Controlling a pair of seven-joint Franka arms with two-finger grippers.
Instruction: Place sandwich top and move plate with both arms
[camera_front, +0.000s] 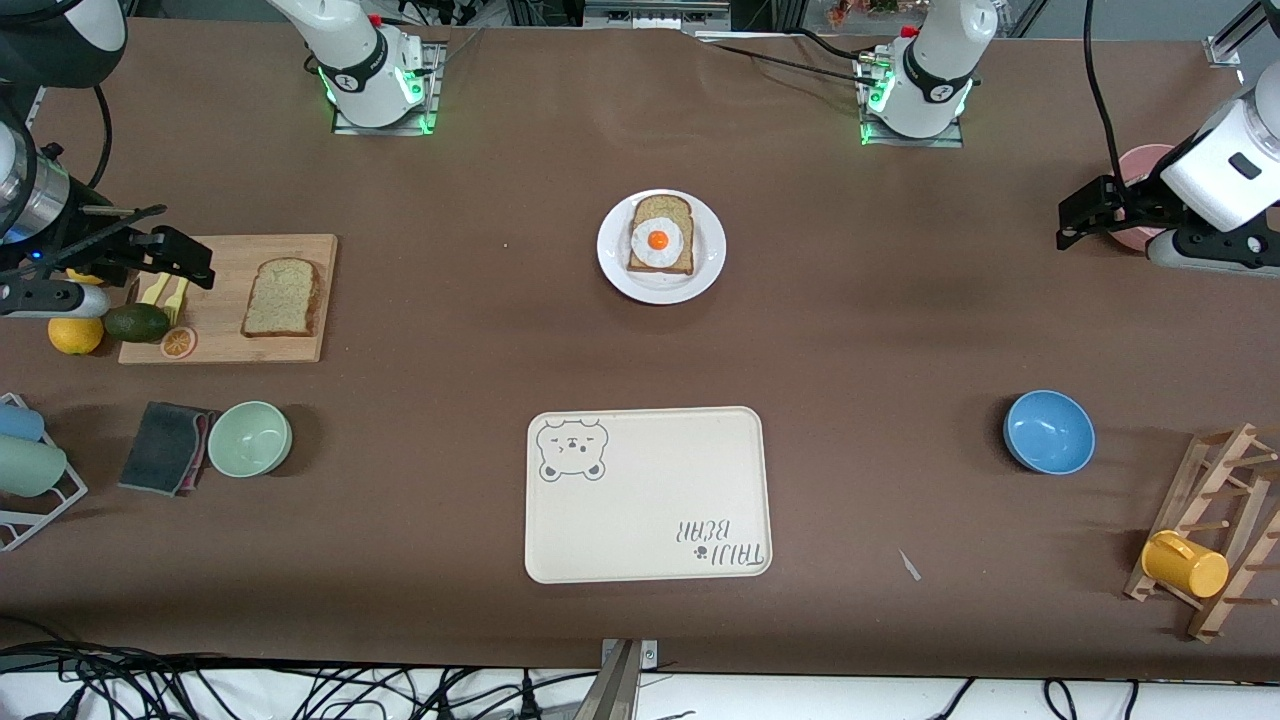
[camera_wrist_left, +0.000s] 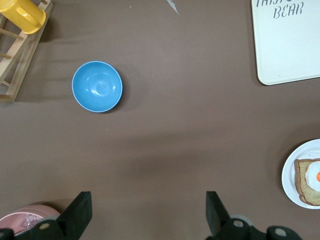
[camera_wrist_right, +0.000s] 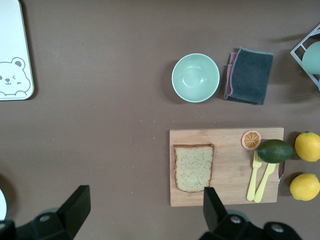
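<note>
Over at the right arm's end of the table, the right gripper (camera_front: 170, 262) hung above the edge of a wooden cutting board (camera_front: 225, 340), fingers spread wide and holding nothing. On that board lay the sandwich top (camera_front: 282, 297), flat and untouched, with a yellow fork and knife, an orange slice (camera_front: 178, 342) and an avocado (camera_front: 137, 322) at the board's end by the gripper, plus a couple of lemons (camera_wrist_right: 306, 166) just off it. Nearer the front camera than the board sat a folded dark cloth (camera_front: 163, 447) touching a pale green bowl (camera_front: 250, 438).

Mid-table, the plate (camera_front: 661, 283) sat closer to the robot bases, carrying a bread slice topped with a fried egg (camera_front: 658, 240). Nearer the camera was a cream tray (camera_front: 648, 494) with a bear drawing in one corner and "TAIJI BEAR" printed in the corner diagonally across from it, as best I could read it.

Toward the left arm's end, a blue bowl (camera_front: 1049, 432) stood alone, with a wooden rack (camera_front: 1215, 530) holding a yellow mug (camera_front: 1184, 564) near the table's corner. Left gripper (camera_front: 1085, 215) hovered next to a pink bowl (camera_wrist_left: 25, 221), also wide open and empty.
</note>
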